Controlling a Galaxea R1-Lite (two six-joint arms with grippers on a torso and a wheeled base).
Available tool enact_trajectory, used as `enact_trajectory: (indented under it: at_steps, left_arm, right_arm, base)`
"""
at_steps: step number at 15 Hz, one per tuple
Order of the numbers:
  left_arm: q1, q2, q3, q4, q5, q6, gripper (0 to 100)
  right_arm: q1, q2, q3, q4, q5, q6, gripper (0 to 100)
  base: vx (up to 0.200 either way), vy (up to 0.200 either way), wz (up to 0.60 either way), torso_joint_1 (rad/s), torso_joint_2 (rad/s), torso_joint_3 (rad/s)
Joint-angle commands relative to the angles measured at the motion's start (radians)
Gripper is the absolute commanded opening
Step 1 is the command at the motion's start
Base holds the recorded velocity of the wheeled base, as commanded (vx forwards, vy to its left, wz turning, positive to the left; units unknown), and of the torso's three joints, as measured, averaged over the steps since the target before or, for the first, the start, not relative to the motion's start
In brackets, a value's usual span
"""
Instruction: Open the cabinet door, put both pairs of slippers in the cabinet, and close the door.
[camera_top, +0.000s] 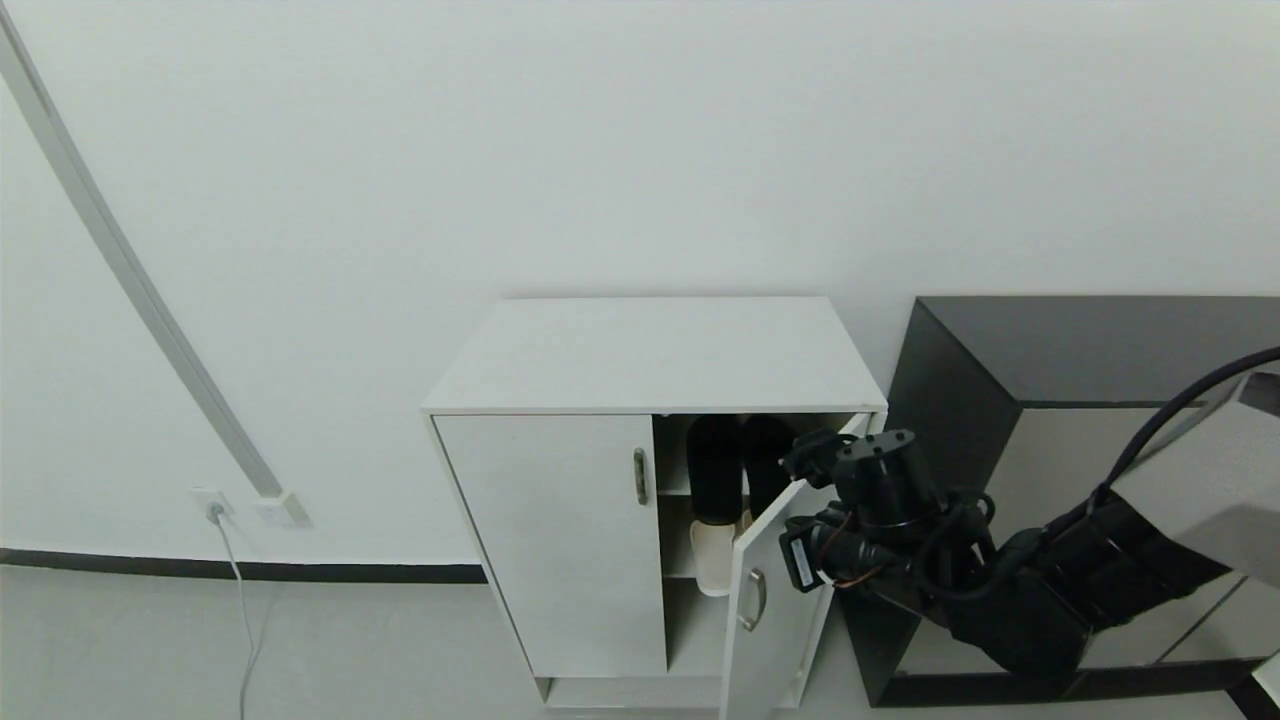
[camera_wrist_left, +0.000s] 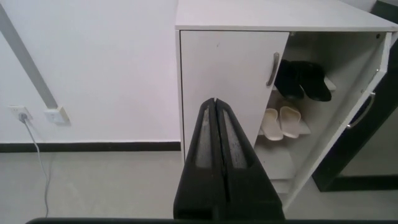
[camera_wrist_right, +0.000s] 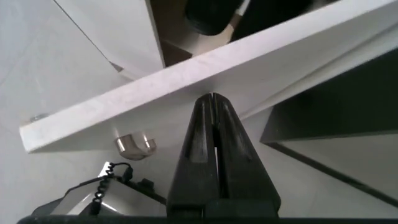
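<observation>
The white cabinet (camera_top: 650, 355) has its left door (camera_top: 555, 540) closed and its right door (camera_top: 775, 600) standing partly open. Black slippers (camera_top: 740, 465) lie on the upper shelf and white slippers (camera_top: 712, 555) on the shelf below; the left wrist view shows the same black slippers (camera_wrist_left: 305, 79) and white slippers (camera_wrist_left: 281, 122). My right gripper (camera_wrist_right: 213, 96) is shut with nothing in it, its tip against the outer side of the open door above the handle (camera_wrist_right: 134, 145). My left gripper (camera_wrist_left: 215, 102) is shut and empty, held off in front of the closed left door (camera_wrist_left: 227, 68).
A black cabinet (camera_top: 1050, 350) stands against the white one's right side, just behind the open door. On the wall to the left are a socket with a cable (camera_top: 215, 510) and a slanted grey trunking (camera_top: 130, 270). Bare floor lies in front and to the left.
</observation>
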Motion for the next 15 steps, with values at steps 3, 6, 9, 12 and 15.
enact_trajectory:
  at_steps: [3, 6, 9, 12, 15]
  left_arm:
    - [-0.001, 0.001, 0.000, 0.000, 0.000, -0.001, 0]
    - [-0.001, 0.001, 0.000, 0.000, 0.000, -0.001, 0]
    - [-0.001, 0.001, 0.000, 0.000, 0.000, 0.001, 0]
    - [-0.001, 0.001, 0.000, 0.000, -0.001, 0.001, 0]
    - [-0.001, 0.001, 0.000, 0.000, -0.001, 0.001, 0]
  right_arm:
    - [-0.021, 0.121, -0.039, -0.114, -0.003, -0.002, 0]
    - [-0.047, 0.191, -0.099, -0.148, 0.000, 0.001, 0]
    - [-0.055, 0.245, -0.125, -0.226, -0.003, 0.021, 0]
    - [-0.076, 0.271, -0.149, -0.267, 0.002, 0.024, 0]
    - [-0.078, 0.318, -0.163, -0.372, -0.001, 0.024, 0]
  base:
    - [0.000, 0.000, 0.00, 0.000, 0.00, 0.000]
    - [0.000, 0.000, 0.00, 0.000, 0.00, 0.000]
    - [0.000, 0.000, 0.00, 0.000, 0.00, 0.000]
    - [0.000, 0.000, 0.00, 0.000, 0.00, 0.000]
    - [0.000, 0.000, 0.00, 0.000, 0.00, 0.000]
